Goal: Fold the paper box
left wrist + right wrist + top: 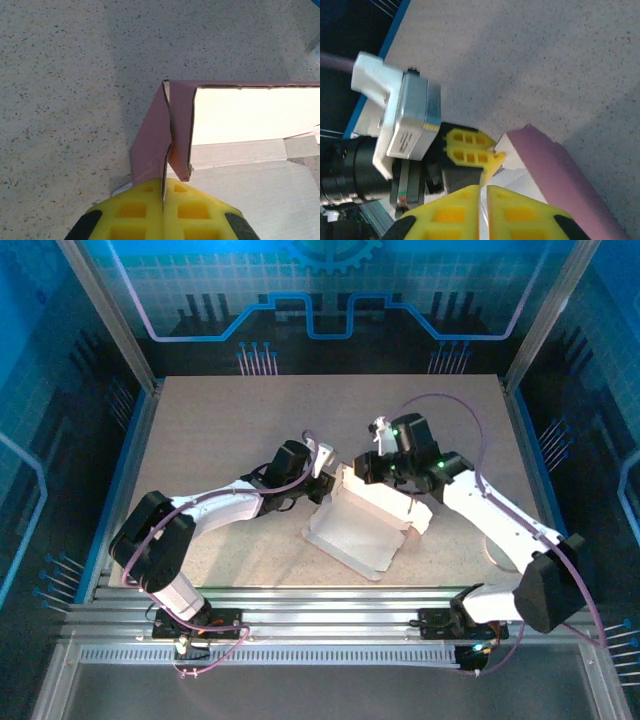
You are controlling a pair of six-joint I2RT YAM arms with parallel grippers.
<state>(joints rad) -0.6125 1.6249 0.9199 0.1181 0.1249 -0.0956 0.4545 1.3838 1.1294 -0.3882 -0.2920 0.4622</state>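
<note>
The paper box point(352, 525) lies mid-table, partly folded, with its pale inner side up and pink walls raised. In the left wrist view my left gripper point(163, 196) is shut on the thin edge of an upright pink corner wall point(152, 150), next to the white inner panel point(250, 115). From above, the left gripper point(328, 483) is at the box's far left corner, and my right gripper point(364, 472) hovers close beside it over the far wall. The right gripper point(483, 200) has its yellow pads a narrow slit apart. The left fingers point(467, 147) and the pink wall point(560, 165) are just ahead of it.
Both arms reach inward over the speckled table point(220, 420), with purple cables looping above them. The left wrist's silver camera housing point(412, 120) is close to the right gripper. Metal rails point(320, 625) run along the near edge, and frame posts stand at the corners.
</note>
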